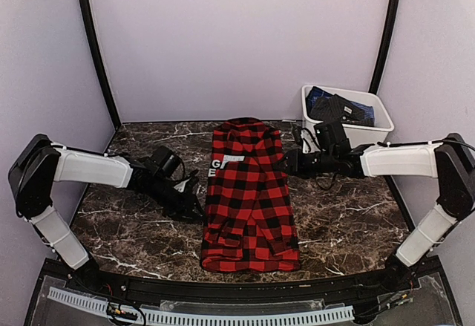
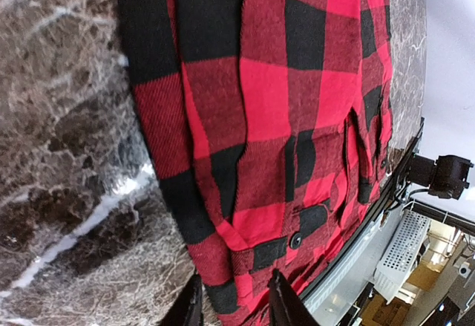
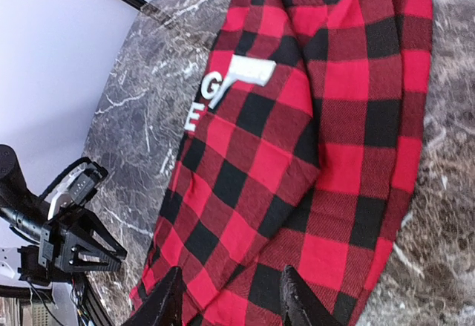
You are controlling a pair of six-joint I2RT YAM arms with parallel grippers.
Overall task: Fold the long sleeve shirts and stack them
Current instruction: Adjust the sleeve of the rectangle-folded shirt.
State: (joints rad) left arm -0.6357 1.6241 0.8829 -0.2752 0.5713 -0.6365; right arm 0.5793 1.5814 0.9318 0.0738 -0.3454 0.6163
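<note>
A red-and-black check long sleeve shirt (image 1: 250, 200) lies in the middle of the table, folded into a long narrow strip, with white printed letters (image 1: 231, 160) showing near the far end. My left gripper (image 1: 196, 206) is open and empty, low at the shirt's left edge. In the left wrist view the open gripper (image 2: 234, 307) straddles the shirt's edge (image 2: 267, 118) near a black button (image 2: 295, 241). My right gripper (image 1: 288, 164) is open and empty at the shirt's right edge. In the right wrist view the gripper (image 3: 231, 307) hovers over the cloth (image 3: 334, 140).
A white plastic tub (image 1: 377, 108) holding dark folded cloth (image 1: 338, 108) stands at the back right, just behind my right arm. The table is dark marble (image 1: 349, 214), with walls on three sides and a rail along the near edge (image 1: 223, 315).
</note>
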